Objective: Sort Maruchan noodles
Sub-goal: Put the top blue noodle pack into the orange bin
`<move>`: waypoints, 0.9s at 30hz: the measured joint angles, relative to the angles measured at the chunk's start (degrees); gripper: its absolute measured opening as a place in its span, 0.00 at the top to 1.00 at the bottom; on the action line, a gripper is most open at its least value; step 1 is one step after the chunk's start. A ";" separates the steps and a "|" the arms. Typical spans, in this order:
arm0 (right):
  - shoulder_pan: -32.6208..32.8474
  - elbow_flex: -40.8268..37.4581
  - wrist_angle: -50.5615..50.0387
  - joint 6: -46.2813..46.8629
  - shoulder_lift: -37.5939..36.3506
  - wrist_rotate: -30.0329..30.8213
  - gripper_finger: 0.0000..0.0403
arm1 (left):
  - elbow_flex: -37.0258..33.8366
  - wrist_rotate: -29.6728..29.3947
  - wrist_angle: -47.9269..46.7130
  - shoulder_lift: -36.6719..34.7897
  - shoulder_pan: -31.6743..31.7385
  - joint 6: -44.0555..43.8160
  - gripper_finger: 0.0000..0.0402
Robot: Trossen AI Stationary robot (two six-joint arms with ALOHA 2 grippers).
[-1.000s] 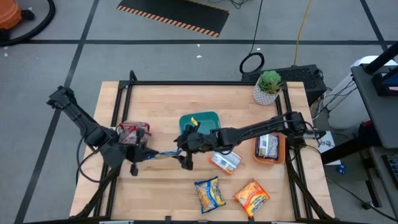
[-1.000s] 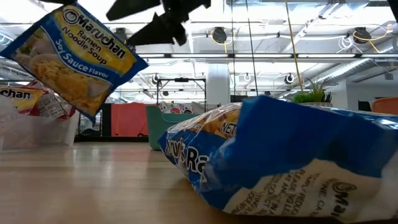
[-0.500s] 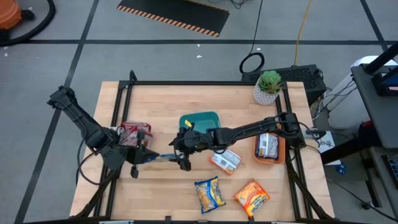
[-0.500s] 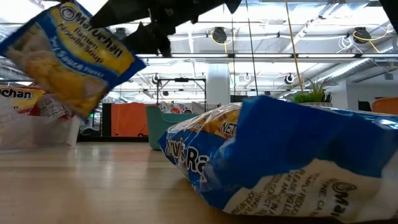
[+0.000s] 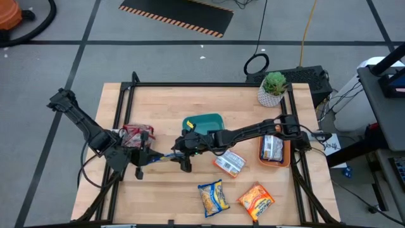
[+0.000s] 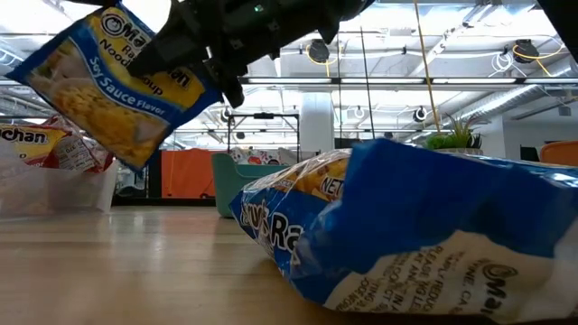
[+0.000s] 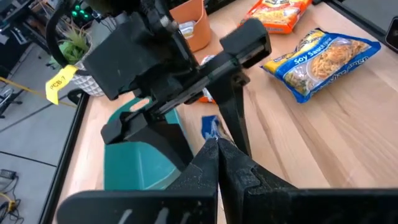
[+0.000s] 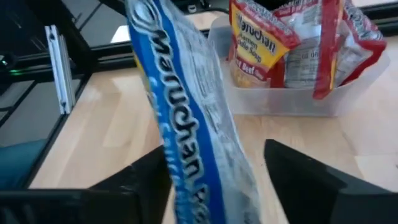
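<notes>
A blue-and-yellow Maruchan packet (image 6: pixel 108 90) hangs in the air over the table's left half, its face toward the near edge. My left gripper (image 5: pixel 144 158) is shut on its left end. My right gripper (image 5: pixel 182 156) is open at its right end, with one finger (image 8: pixel 143 180) on each side of the packet (image 8: pixel 199 143) and a gap showing. More packets lie on the table: a silver one (image 5: pixel 229 163), a blue-yellow one (image 5: pixel 213 196) and an orange one (image 5: pixel 256 201). Red packets stand in a clear tub (image 5: pixel 136 134). My left gripper pinches the packet's end edge (image 7: pixel 209 127) between its two shut fingertips, coming level from the table's left. The packet sticks out toward the right, lifted clear of the table, standing on edge with its faces upright.
A teal bin (image 5: pixel 204 123) stands just behind the two grippers. An orange tray (image 5: pixel 288 152) with a silver packet stands at the right edge, and a potted plant (image 5: pixel 273 88) stands at the far right. Bare wood lies at the near left.
My right gripper has moved toward the table's left and down, from in front of the teal bin to the held packet's free end, and its fingers now straddle that end. The packet has swayed a little in my left gripper, which has kept its place.
</notes>
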 joint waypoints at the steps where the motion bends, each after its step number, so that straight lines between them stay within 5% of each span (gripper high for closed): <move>1: 0.00 0.00 0.02 -0.04 -0.05 0.02 0.44 | 0.00 -0.01 0.00 0.00 0.18 0.06 1.00; 9: 0.02 0.00 0.79 -0.07 -0.09 0.00 0.64 | 0.00 -0.14 0.02 -0.04 1.33 -0.40 1.00; 18: 0.02 0.00 1.18 -1.79 -0.09 -0.02 0.71 | 0.00 -0.12 -0.41 -0.04 1.33 -3.28 0.98; 27: -0.08 0.00 0.83 -1.24 -0.09 0.00 0.71 | 0.00 -1.17 -1.64 -0.04 1.33 -10.26 0.68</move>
